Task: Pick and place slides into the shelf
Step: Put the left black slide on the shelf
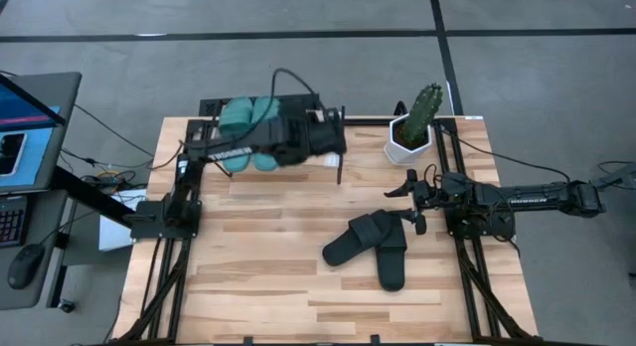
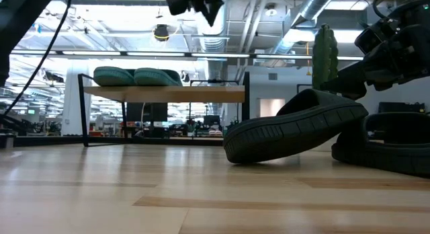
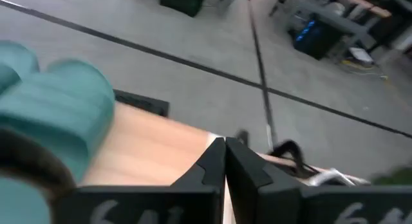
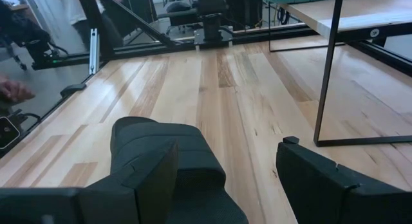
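Two teal-green slides [image 1: 248,127], smooth ribbed rubber, lay together on the shelf's [image 2: 201,93] light wood board. The left tool [image 3: 224,161] hovered above it, fingers pressed shut, empty. The black pair [image 1: 373,247] overlapped on the planked surface [image 1: 258,276] beside the spread-open right tool [image 1: 407,202].

The left gripper [image 3: 224,161] is closed with fingers touching, while the right gripper [image 4: 225,179] gapes wide.

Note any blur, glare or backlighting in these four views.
Left wrist view: smeared throughout, teal slides and shut left gripper soft. Low view: bright ceiling lights backlight the shelf and black slides. High and right wrist views: evenly lit, fairly sharp except the motion-blurred left arm in the high view.
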